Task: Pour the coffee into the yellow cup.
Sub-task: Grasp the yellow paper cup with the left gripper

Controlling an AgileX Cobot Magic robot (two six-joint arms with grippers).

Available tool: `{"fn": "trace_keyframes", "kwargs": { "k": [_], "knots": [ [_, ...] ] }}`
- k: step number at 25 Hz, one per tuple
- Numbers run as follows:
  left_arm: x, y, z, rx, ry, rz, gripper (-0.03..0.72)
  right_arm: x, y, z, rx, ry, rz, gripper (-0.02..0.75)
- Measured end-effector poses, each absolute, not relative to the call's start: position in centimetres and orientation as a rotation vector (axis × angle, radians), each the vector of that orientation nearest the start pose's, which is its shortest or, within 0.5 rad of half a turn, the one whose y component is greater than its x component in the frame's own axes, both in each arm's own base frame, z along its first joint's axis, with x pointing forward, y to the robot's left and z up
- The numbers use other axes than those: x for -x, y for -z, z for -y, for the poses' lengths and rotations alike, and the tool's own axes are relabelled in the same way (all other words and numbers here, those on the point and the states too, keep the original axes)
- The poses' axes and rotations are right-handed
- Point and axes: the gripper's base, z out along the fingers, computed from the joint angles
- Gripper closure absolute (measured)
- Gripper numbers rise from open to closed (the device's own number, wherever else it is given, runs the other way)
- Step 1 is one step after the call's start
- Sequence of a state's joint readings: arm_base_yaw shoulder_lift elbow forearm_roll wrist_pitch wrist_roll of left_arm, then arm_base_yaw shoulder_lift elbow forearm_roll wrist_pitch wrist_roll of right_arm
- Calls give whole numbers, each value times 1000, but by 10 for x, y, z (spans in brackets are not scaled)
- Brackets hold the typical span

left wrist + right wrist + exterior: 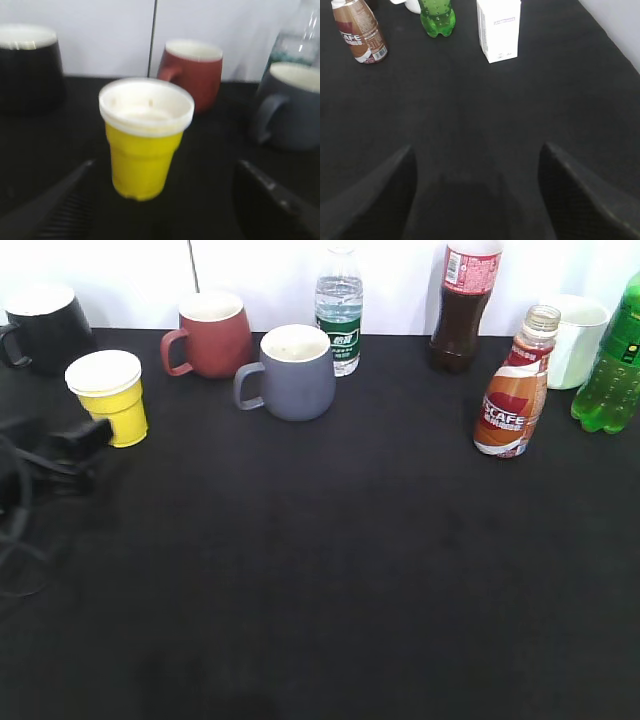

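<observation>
Coffee (512,395) stands untouched while the left end effector (160,200), spread wide and empty, faces the yellow cup (145,137).

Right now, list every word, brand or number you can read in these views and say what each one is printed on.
"CAFE": on the coffee bottle, the rest of the brand turned away; the right wrist view shows "CAFE" too.
Water bottle, green label: characters too small to read.
Cola bottle, red label: white print, blurred.
Green soda bottle: label unreadable.
White carton: a purple line of print, too blurred.
Yellow cup and mugs: no text.
</observation>
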State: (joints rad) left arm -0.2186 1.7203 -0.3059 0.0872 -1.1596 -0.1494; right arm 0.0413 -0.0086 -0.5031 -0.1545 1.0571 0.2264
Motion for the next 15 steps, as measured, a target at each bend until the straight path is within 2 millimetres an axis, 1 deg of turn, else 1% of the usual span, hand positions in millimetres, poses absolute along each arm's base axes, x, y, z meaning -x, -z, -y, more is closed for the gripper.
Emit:
{"fn": "trace_keyframes", "kwargs": {
  "k": [2, 4, 7, 9, 10, 11, 12, 14, 15],
  "knots": [
    [-263, -132, 62, -156, 308, -1766, 17, 6, -279, 12, -194, 15, -2010, 148],
    [-287, -116, 59, -137, 288, -1799, 17, 6, -279, 12, -194, 15, -2010, 148],
    [-324, -92, 67, -197, 312, -1803, 17, 6, -279, 12, -194, 15, -2010, 148],
    [-347, -88, 71, -200, 313, -1755, 20, 6, -279, 12, -194, 15, -2010, 148],
    [-353, -89, 72, -204, 312, -1744, 23, 6, -279, 12, -194, 15, -2010, 148],
    [-354, -88, 72, -212, 314, -1744, 41, 6, -279, 12, -194, 15, -2010, 148],
    [-354, -88, 72, -221, 314, -1745, 81, 6, -279, 12, -194, 15, -2010, 148],
    [-353, -87, 75, -264, 332, -1746, 193, 6, -279, 12, -194, 15, -2010, 148],
    [-352, -87, 77, -294, 345, -1744, 228, 6, -279, 12, -194, 15, -2010, 148]
  ]
}}
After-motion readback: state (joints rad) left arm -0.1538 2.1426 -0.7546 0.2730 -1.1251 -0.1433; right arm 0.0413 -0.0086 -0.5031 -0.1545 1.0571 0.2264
